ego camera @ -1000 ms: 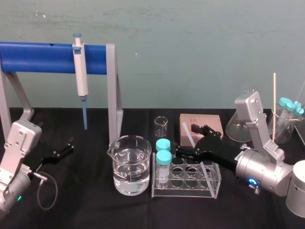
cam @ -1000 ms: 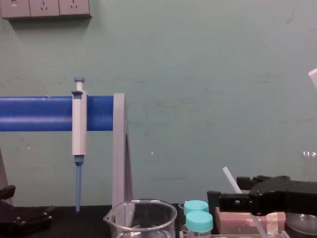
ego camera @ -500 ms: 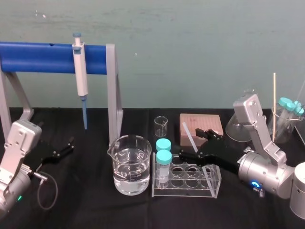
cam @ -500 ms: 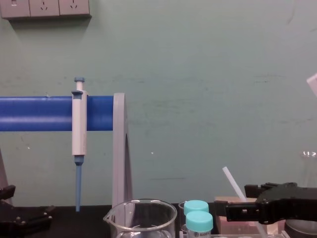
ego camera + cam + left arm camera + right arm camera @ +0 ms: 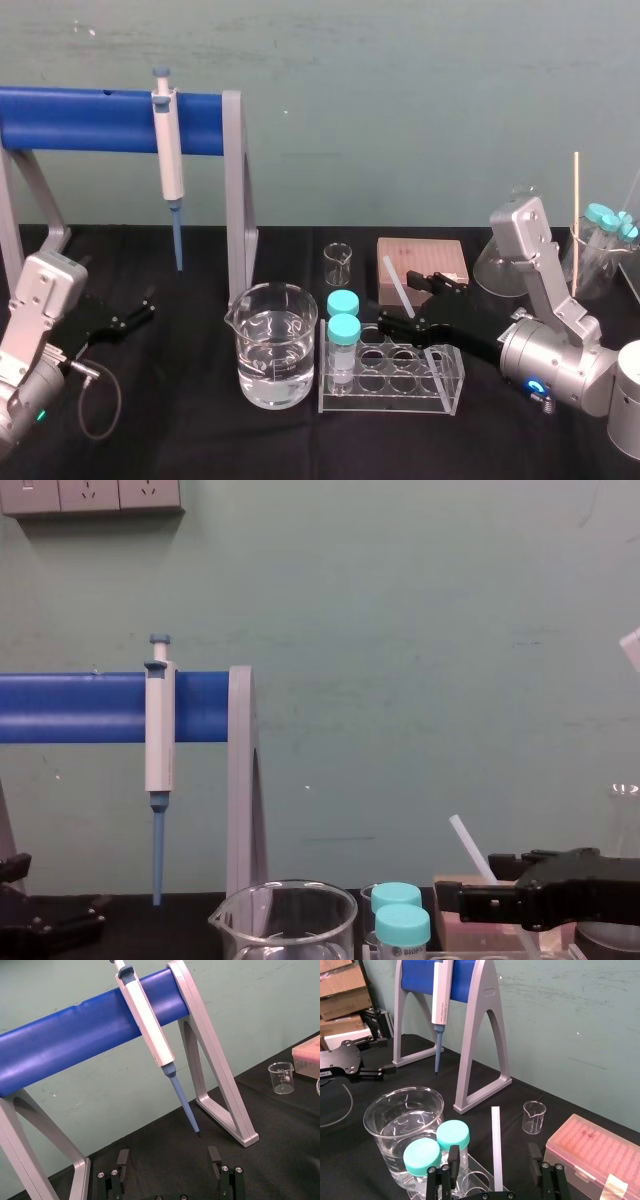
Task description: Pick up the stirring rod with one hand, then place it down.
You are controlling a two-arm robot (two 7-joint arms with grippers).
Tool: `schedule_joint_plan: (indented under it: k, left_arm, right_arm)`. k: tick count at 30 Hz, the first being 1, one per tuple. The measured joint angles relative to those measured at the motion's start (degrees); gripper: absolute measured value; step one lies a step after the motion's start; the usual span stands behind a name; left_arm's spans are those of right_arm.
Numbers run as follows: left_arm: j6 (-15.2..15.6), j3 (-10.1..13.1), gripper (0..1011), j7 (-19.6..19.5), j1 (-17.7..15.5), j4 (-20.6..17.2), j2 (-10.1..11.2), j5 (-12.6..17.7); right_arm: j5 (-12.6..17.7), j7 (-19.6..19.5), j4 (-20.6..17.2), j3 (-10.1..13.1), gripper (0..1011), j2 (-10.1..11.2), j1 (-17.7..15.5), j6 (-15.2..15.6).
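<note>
Open around the stirring rod (image 5: 496, 1130) leaning in the test-tube rack (image 5: 390, 385), the right end effector (image 5: 493, 1156) could topple it by closing off-centre; the left end effector (image 5: 168, 1154) rests open.

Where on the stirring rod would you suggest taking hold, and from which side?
Grip the bare upper shaft of the stirring rod, above the test tube rack it leans in. Come level from the robot's right, with a finger on either side. The right pincer straddles it there, open.
</note>
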Motion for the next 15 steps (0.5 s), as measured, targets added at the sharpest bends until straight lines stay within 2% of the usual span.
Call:
schedule_joint_plan:
  k: [15]
  left_arm:
    - [0.0,0.0,1000,0.0,0.0,0.0,0.0,0.0]
  right_arm:
    - [0.12,0.07,0.08,0.0,449,-0.05,0.06,0.02]
